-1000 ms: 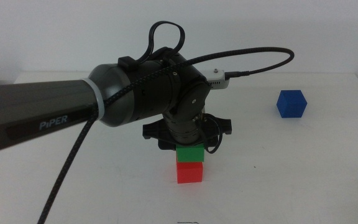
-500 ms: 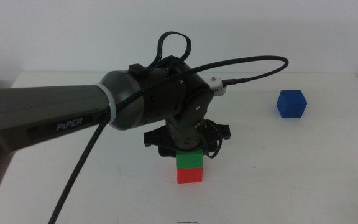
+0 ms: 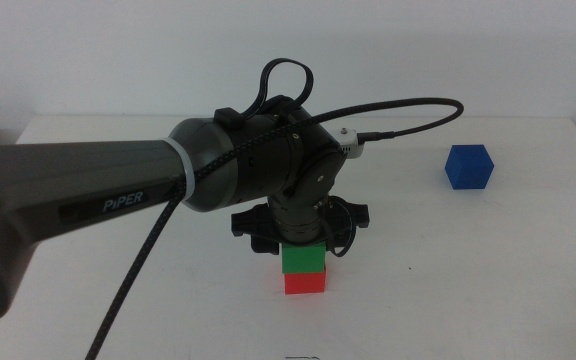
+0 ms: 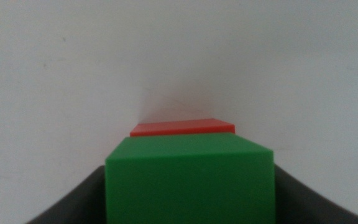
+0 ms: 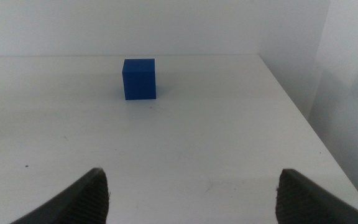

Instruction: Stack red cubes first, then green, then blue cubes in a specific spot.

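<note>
Red cube (image 3: 305, 284), green cube (image 3: 303, 259), blue cube (image 3: 468, 167).

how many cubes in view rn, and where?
3. Green cube sits on the red cube at front center, between the left gripper fingers. Blue cube stands alone at far right, ahead of the waiting right gripper. The arm could hide more.

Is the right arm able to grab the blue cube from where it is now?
Probably yes. The right gripper is open and faces the blue cube, with only bare table between them. The left gripper is busy away at the green cube.
</note>
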